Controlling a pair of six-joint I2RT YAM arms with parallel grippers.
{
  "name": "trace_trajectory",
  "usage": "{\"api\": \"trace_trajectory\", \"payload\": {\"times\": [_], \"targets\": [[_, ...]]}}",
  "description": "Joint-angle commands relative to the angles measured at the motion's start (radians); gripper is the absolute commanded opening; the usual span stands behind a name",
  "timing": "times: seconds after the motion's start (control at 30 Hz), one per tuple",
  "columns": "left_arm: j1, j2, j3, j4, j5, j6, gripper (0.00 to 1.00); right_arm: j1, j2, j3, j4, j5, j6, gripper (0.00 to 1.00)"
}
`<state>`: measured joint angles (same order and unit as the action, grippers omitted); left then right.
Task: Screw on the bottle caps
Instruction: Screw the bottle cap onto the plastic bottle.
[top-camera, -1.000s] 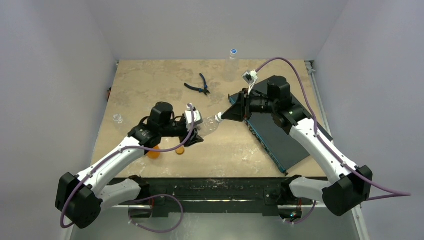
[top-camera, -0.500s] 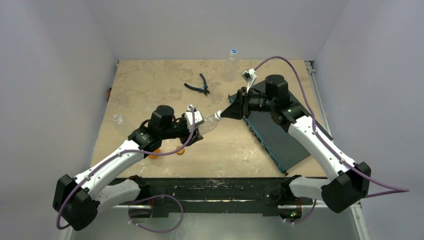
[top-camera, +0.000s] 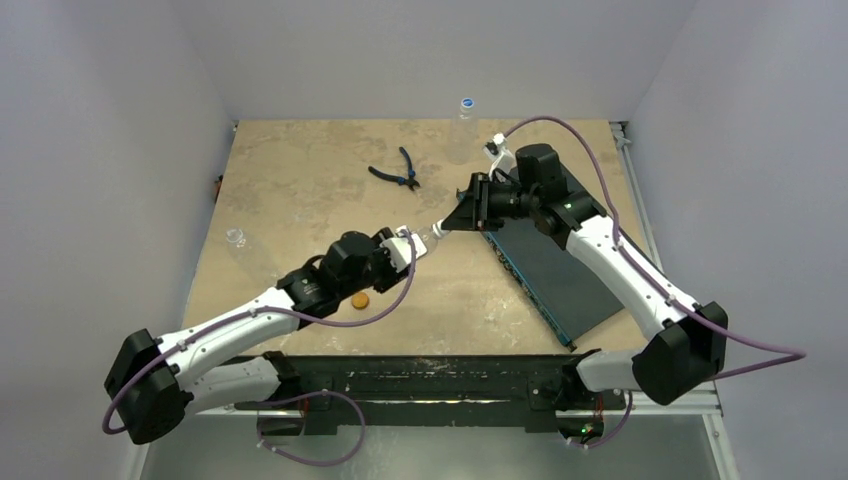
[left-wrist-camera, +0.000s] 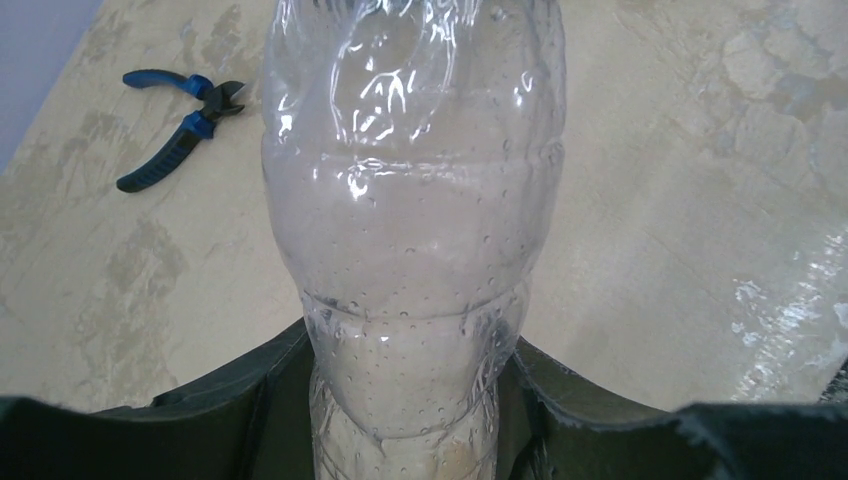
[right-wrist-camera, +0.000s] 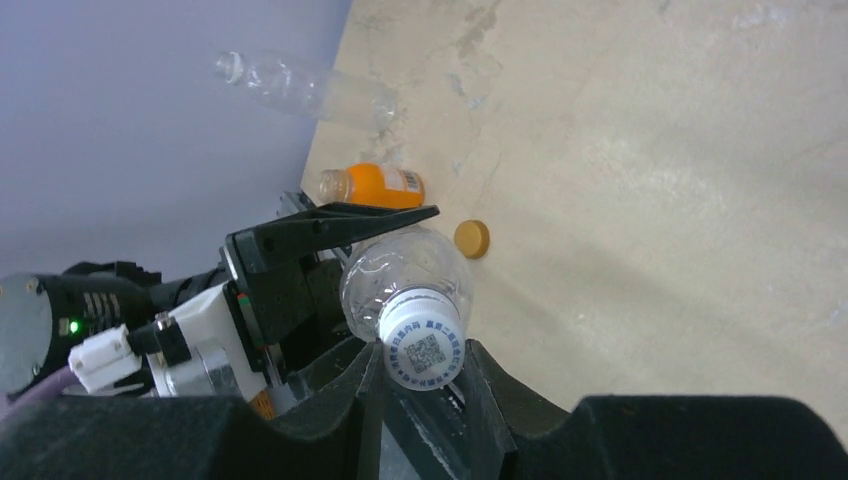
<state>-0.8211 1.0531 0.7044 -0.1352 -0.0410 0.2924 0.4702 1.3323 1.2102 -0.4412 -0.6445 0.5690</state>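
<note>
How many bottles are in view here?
4: held clear bottle at centre, its cap in the right end effector; capped clear bottle at the far edge; third clear bottle near the left edge; orange bottle at near left, seen only from the right wrist. Others may be hidden.

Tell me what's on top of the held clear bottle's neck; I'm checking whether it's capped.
A white cap with a printed code sits on the clear bottle, pinched in the right hand. Its neck threads are covered, so how far it's screwed on can't be seen.
</note>
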Motion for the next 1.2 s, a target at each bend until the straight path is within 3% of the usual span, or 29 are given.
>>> {"api": "trace_trajectory", "payload": {"times": [0.0,0.53,0.77,1.17], "targets": [[-0.071,0.012,0.005,0.504,-0.124,0.028,0.0,0.067,0.055,-0.018,-0.141,-0.003,0.14,0.15],[-0.108,0.199,-0.274,1.123,-0.297,0.023,0.0,0.068,0.161,0.115,-0.296,0.141,0.236,0.13],[-0.11,0.286,-0.325,1.267,-0.293,-0.01,0.0,0.089,0.185,0.158,-0.328,0.218,0.264,0.16],[-0.11,0.379,-0.344,1.351,-0.27,-0.045,0.0,0.104,0.188,0.236,-0.382,0.325,0.263,0.21]]}}
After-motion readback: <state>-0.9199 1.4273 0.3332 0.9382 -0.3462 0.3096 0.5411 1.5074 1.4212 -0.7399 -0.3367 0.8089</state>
